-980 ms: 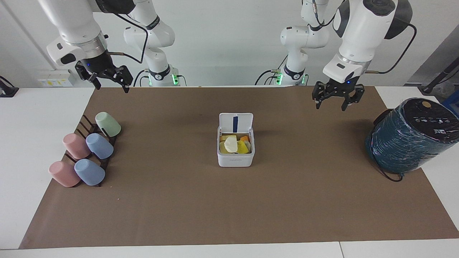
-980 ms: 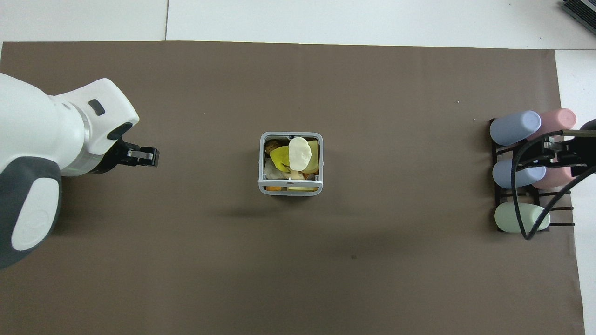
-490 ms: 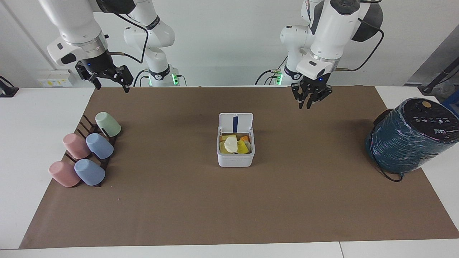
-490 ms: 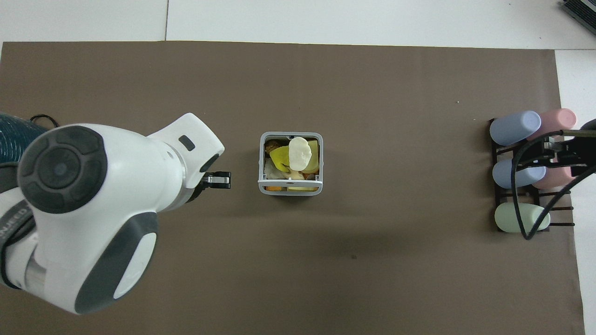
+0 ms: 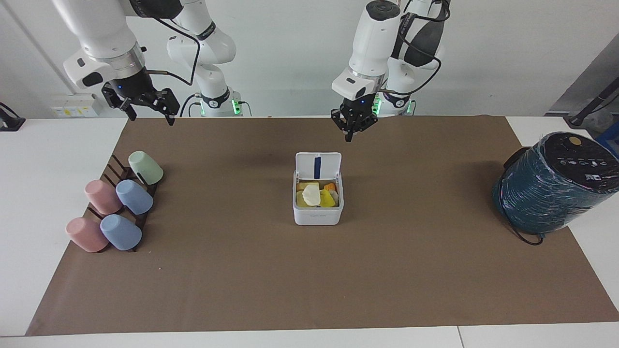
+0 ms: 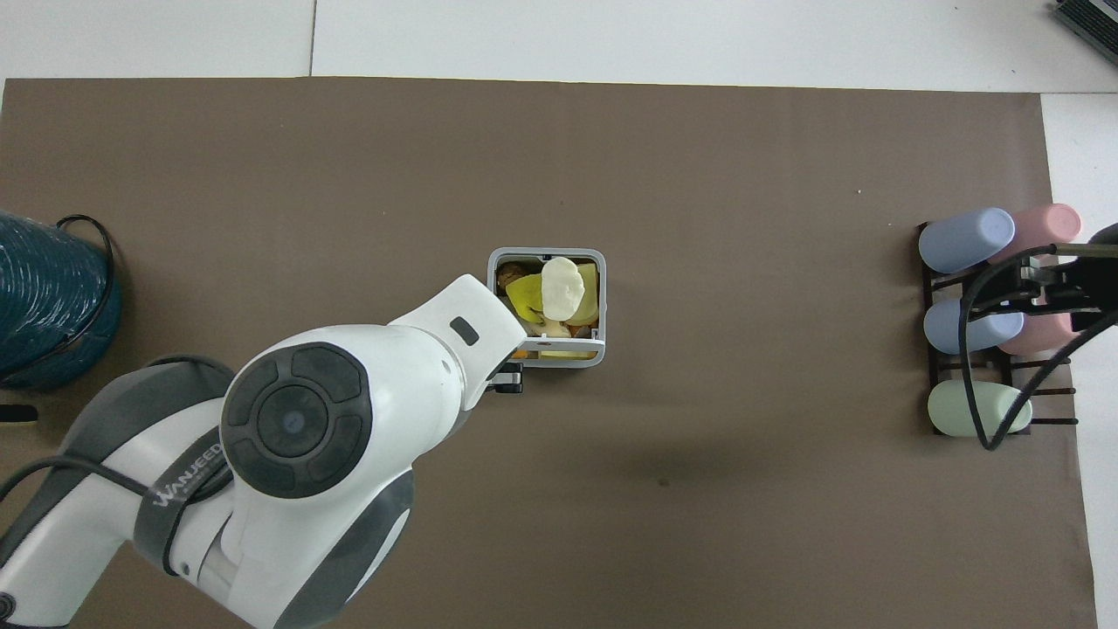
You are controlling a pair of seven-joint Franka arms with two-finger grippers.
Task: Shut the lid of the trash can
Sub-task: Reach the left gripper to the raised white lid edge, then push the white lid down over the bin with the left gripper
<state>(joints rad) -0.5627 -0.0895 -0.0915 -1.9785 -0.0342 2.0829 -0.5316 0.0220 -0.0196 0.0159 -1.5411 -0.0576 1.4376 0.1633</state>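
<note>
Can point(image 5: 318, 212) sits mid-desk w/ lid point(image 5: 317, 166) upright, a light stiff hinged flap best nudged at its top edge; left pincer point(image 5: 354, 129) hangs closed above it, right pincer point(image 5: 145, 107) open, waiting over the cups point(image 5: 118, 205).

left gripper point(image 5: 354, 131) hangs raised, jaws shut; right gripper point(image 5: 145, 112) waits, jaws spread.

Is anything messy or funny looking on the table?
Nothing is spilled or broken. The trash can stands upright with its lid flipped up, and it is piled full of scraps. The left gripper hangs in the air close to the lid without touching it. The cups lie tilted on their rack; that looks deliberate.
</note>
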